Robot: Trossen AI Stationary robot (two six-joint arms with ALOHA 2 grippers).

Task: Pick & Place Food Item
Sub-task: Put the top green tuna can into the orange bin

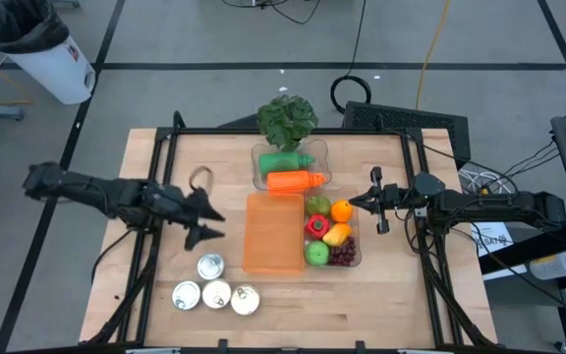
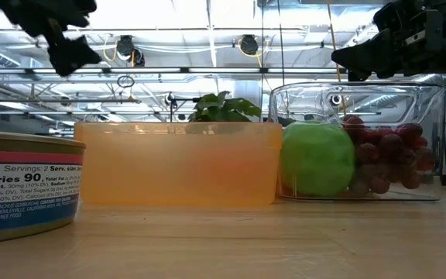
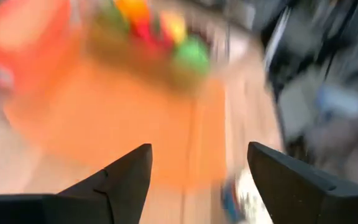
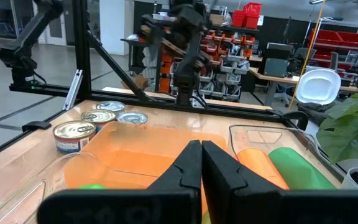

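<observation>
My left gripper (image 1: 212,218) hangs above the worktop (image 1: 145,157), fingers (image 3: 126,177) apart and empty, just left of the orange bin (image 1: 274,232) and just above the nearest can (image 1: 210,265). Four cans in all: that one, plus a row of three (image 1: 215,296) near the front edge, lids up, close together. My left wrist view is blurred; it shows the orange bin and coloured fruit beyond the spread fingers. My right gripper (image 1: 353,201) hovers at the right side of the clear fruit bin (image 1: 358,258), fingers pressed together, holding nothing. The fruit bin touches the orange bin's right side and holds a green apple (image 1: 316,253), red pepper (image 1: 316,225), orange (image 1: 341,209), a yellow fruit (image 1: 336,234), grapes (image 1: 343,255) and another green item at the back. In the low view the apple sits against the bin's near wall, grapes beside it. Behind, a second clear bin (image 1: 258,155) holds a green bottle (image 1: 285,163) and an orange bottle (image 1: 296,180) lying on their sides. A potted plant (image 1: 287,118) stands at the far edge. A small brown loop (image 1: 200,177) hangs over the wood left of the bottles.
</observation>
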